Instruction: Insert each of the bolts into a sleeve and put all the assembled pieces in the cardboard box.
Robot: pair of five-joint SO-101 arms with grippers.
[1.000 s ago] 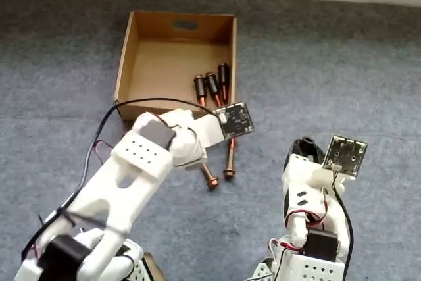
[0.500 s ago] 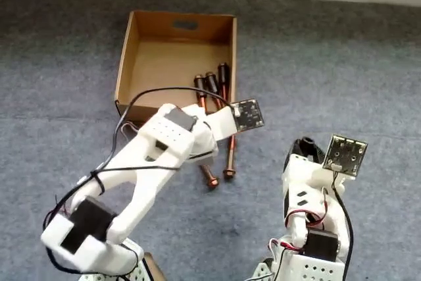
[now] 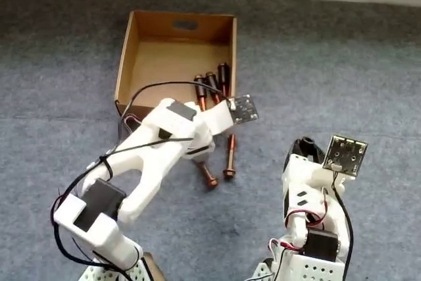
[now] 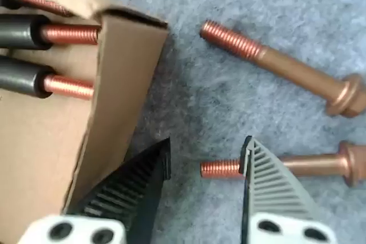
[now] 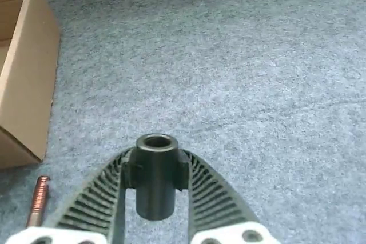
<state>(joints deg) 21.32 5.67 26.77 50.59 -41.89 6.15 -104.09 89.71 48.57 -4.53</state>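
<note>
My left gripper (image 4: 206, 150) is open and low over the carpet, right beside the near right corner of the cardboard box (image 4: 114, 90). The threaded end of a copper bolt (image 4: 220, 168) lies between its fingers, and the shaft runs behind one finger. A second bare bolt (image 4: 274, 64) lies a little farther off. Both bolts (image 3: 229, 156) (image 3: 207, 176) lie just outside the box (image 3: 128, 64). Three sleeved bolts (image 3: 212, 85) rest inside it along the right wall. My right gripper (image 5: 153, 181) is shut on an upright black sleeve (image 5: 154, 170), held above the carpet right of the bolts (image 3: 306, 144).
Grey carpet covers the whole table. The box's (image 5: 28, 67) left and back parts are bare cardboard. Open carpet lies to the right of the box and around the right arm (image 3: 309, 195). The left arm (image 3: 151, 156) stretches diagonally over the carpet in front of the box.
The left arm has stretched out and its wrist has shifted a little right and toward the box corner. Both loose bolts and the right arm have stayed put.
</note>
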